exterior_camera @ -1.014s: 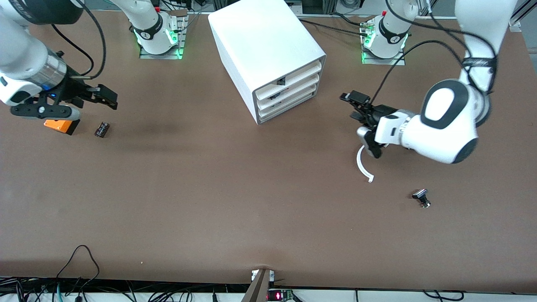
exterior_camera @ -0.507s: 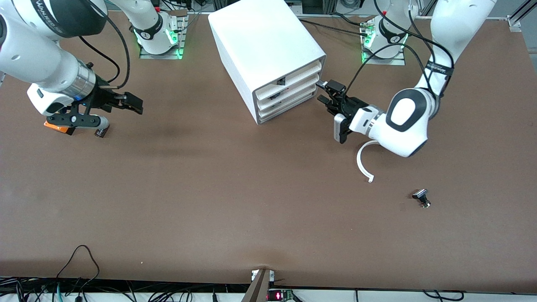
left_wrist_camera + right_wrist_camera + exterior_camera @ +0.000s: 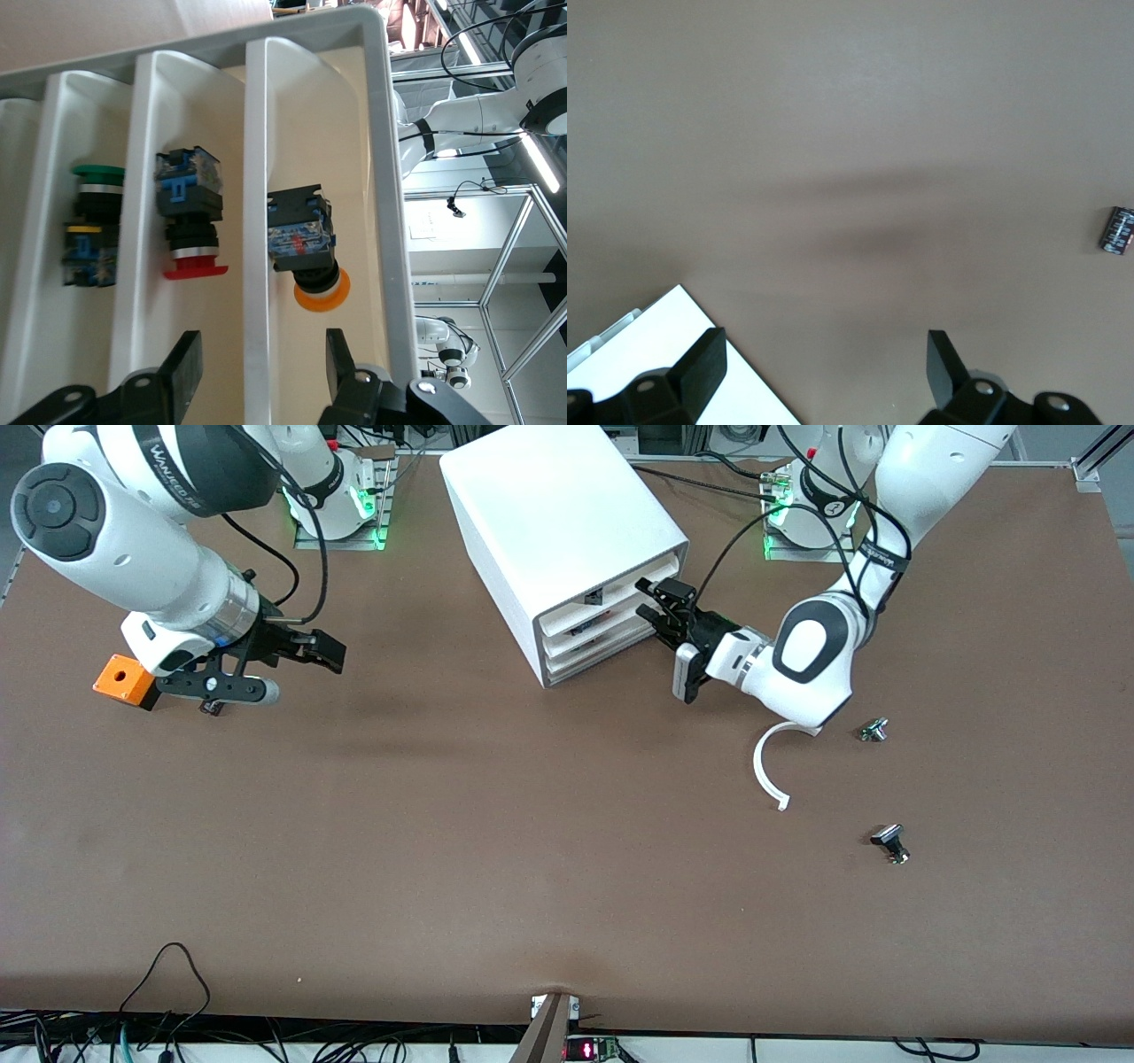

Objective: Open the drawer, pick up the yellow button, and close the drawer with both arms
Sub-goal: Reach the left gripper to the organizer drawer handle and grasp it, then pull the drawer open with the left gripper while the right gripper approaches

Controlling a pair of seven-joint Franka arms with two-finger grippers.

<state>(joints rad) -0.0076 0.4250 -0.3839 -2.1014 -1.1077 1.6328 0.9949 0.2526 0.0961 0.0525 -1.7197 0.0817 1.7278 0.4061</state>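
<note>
The white cabinet (image 3: 558,505) stands toward the arms' bases, and its top drawer (image 3: 638,577) sits flush with the three lower ones. My left gripper (image 3: 645,600) is open and empty right at the drawer fronts. In the left wrist view its fingers (image 3: 263,367) straddle the wall between the top drawer (image 3: 372,159) and the next one. The button (image 3: 306,243), with an orange cap on a blue and black body, lies in the top drawer. My right gripper (image 3: 330,651) is open and empty over the table between the orange cube and the cabinet; it also shows in the right wrist view (image 3: 824,367).
An orange cube (image 3: 124,680) and a small black part (image 3: 211,707) lie by the right gripper. A white curved strip (image 3: 766,766) and two black-and-silver parts (image 3: 874,730) (image 3: 890,843) lie near the left arm. The lower drawers hold a red-capped (image 3: 190,221) and a green-capped button (image 3: 93,221).
My left gripper has moved in to the drawer fronts. My right arm has swung toward the cabinet, uncovering the orange cube. A small silver part now shows beside the left arm.
</note>
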